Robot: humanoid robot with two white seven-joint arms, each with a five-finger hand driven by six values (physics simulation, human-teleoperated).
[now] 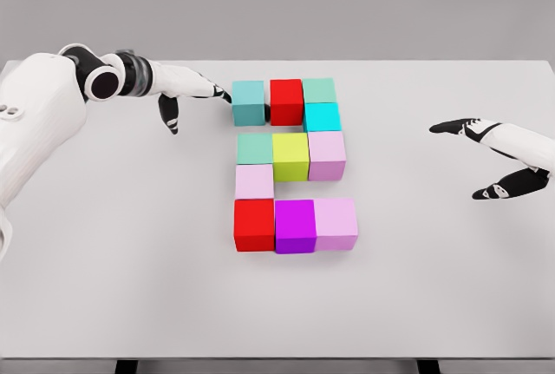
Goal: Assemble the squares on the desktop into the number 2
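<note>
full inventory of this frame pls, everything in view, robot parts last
teal cubes: 3, muted teal; top row left and right ends, middle row left.
red cubes: 2; top row centre, bottom row left.
cyan cube: 1, bright cyan; under the top row's right end.
yellow-green cube: 1; middle row centre.
pink cubes: 3, pale pink; middle row right, left connector below it, bottom row right.
purple cube: 1; bottom row centre.
table: 1, white.
left hand: 1, white and black; at the top-left teal cube, fingers extended.
right hand: 1, open; far right, apart from the cubes.

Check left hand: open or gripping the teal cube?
Open. The left hand has fingers extended, tips at the side of the teal cube, not wrapped around it.
</note>
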